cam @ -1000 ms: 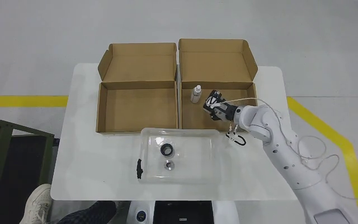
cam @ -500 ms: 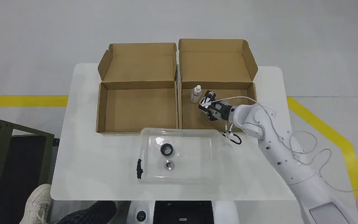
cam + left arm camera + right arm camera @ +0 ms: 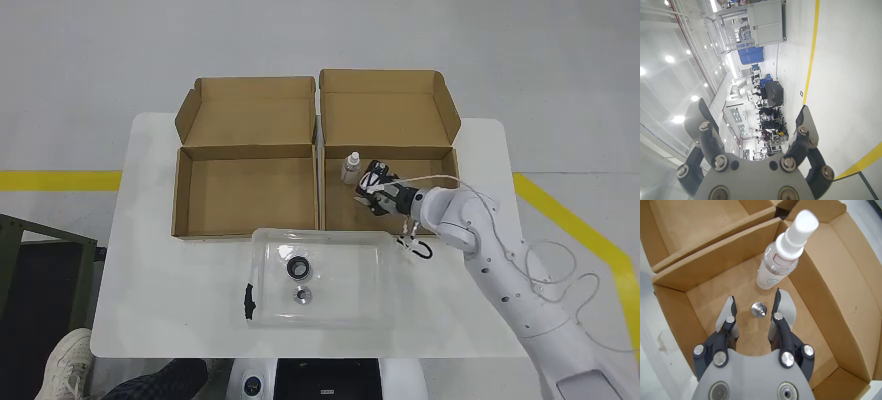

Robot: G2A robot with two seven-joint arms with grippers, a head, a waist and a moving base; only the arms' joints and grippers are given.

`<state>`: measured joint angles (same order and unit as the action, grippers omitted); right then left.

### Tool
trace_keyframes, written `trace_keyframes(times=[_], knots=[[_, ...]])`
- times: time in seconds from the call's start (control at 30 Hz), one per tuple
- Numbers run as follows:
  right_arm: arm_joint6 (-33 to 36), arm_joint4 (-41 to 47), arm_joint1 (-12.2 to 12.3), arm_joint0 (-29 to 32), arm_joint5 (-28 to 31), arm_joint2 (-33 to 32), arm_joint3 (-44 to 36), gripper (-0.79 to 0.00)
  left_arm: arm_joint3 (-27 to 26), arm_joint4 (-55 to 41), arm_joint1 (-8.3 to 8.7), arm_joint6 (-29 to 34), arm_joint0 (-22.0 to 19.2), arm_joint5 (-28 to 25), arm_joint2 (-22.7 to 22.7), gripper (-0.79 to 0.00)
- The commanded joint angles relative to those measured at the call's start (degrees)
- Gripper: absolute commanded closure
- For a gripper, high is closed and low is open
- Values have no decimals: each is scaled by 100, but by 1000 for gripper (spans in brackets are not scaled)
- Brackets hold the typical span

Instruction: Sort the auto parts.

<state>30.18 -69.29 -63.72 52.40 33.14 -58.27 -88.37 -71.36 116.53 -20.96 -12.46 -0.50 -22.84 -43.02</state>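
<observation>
Over the right cardboard box (image 3: 829, 275), the right gripper (image 3: 755, 299) hangs with fingers spread astride the small metal part (image 3: 758, 309) on the floor. It looks delivered. Rise straight, clear of the spray bottle (image 3: 776, 270) at ten o'clock. The left gripper (image 3: 753, 108) is spread too.

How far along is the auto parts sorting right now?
Done: a spray bottle stands in the right-hand box, and a small metal disc lies on its floor.
In hand: nothing; the right gripper is open over that disc.
Left: a black ring and a metal part lie in the clear tray, with a black piece at its edge.
</observation>
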Motion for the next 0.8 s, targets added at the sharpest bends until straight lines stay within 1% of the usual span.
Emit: trace_keyframes(times=[0.0,0.2,0.33,0.57,0.77], knots=[[-43,-43,47,170,40,-160,-277,-376,0,0,0,0,0,0,0,-785],[-157,-109,168,706,283,-533,-1122,-379,0,0,0,0,0,0,0,-785],[-225,-146,223,1052,513,-622,-1606,-382,0,0,0,0,0,0,0,-785],[-467,-291,260,1460,738,-532,-2193,-388,0,0,0,0,0,0,0,-785],[-671,-520,254,1602,886,-284,-2421,-388,0,0,0,0,0,0,0,-785]])
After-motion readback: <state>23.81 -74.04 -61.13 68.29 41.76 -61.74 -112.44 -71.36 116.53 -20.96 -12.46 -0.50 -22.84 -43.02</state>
